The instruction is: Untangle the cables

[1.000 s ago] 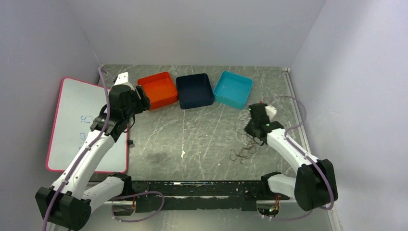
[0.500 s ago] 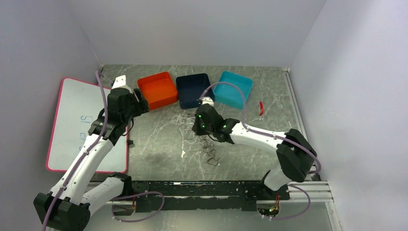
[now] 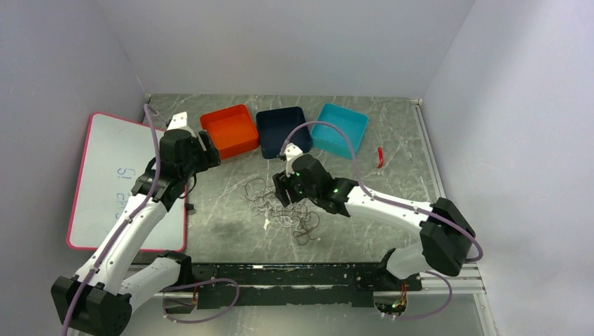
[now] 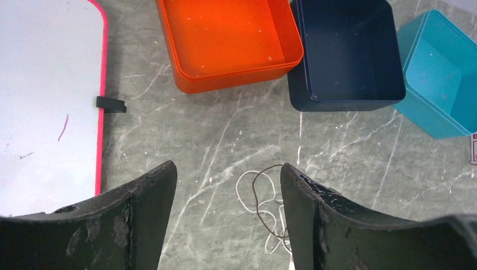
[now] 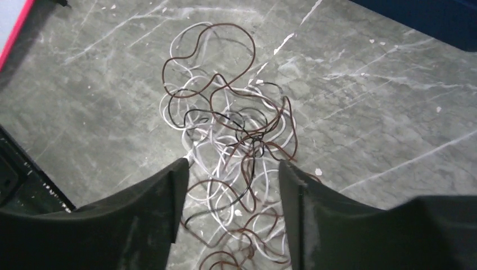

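With right pincer open over cables, left pincer open and empty: pinch one outer brownish-red loop, draw away slowly.

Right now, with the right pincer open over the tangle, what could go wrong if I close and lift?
1. Brown, white and black cables cross between the fingers of the right pincer; closing here may grab several and tighten the knot.
2. The left pincer is open and holds nothing, so a lift would likely drag the whole clump across the table.
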{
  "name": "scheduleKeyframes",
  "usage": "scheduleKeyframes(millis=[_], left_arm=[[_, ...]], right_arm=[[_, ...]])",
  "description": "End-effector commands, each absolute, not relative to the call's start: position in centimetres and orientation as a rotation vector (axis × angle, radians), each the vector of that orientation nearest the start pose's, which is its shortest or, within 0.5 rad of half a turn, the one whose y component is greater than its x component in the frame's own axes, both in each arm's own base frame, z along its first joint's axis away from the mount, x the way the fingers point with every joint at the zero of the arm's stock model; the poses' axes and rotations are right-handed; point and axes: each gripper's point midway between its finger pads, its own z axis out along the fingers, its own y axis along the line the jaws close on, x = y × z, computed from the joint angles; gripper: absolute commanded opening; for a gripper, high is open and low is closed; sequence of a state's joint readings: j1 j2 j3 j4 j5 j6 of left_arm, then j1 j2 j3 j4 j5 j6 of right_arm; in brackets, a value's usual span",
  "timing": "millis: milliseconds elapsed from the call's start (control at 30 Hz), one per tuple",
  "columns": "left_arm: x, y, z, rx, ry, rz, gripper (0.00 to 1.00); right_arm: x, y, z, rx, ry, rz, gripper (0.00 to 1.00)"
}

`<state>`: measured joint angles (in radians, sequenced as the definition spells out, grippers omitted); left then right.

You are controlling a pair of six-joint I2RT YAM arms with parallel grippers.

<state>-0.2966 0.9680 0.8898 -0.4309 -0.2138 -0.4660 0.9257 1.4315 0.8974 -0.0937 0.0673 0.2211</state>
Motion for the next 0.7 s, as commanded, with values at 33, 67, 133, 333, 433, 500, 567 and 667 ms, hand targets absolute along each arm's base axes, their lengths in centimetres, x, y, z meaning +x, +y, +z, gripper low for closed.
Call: scheduleKeyframes(millis=[33, 67, 133, 333, 433, 500, 567, 667], left_arm=[[31.6, -8.7, 21.8, -0.252, 2.04, -0.299, 0.75], [31.6, -8.8, 21.8, -0.252, 2.039, -0.305, 0.76], [31.7, -8.9, 21.6, -0.254, 2.041, -0.311, 0.77], [32.2, -9.5, 21.0, -0.225, 2.066, -0.322, 0.77], [32.2, -9.7, 20.9, -0.222, 2.074, -0.333, 0.77], [32.2, -9.8, 21.0, -0.227, 2.067, -0.342, 0.77], [32.1, -10.1, 21.2, -0.214, 2.052, -0.364, 0.78], [32.1, -10.3, 21.6, -0.204, 2.032, -0.384, 0.8]], right_arm=[[23.6, 30.0, 13.5, -0.716, 2.137, 0.53, 0.66], [23.5, 29.7, 13.8, -0.684, 2.143, 0.529, 0.66], [23.7, 28.6, 14.5, -0.593, 2.152, 0.507, 0.66], [24.0, 25.3, 14.5, -0.337, 2.227, 0.385, 0.66], [23.5, 24.0, 13.2, -0.272, 2.334, 0.29, 0.67], [22.8, 24.2, 12.6, -0.27, 2.38, 0.308, 0.67], [22.1, 24.9, 12.2, -0.266, 2.401, 0.373, 0.66], [21.4, 25.8, 11.6, -0.266, 2.412, 0.469, 0.66]])
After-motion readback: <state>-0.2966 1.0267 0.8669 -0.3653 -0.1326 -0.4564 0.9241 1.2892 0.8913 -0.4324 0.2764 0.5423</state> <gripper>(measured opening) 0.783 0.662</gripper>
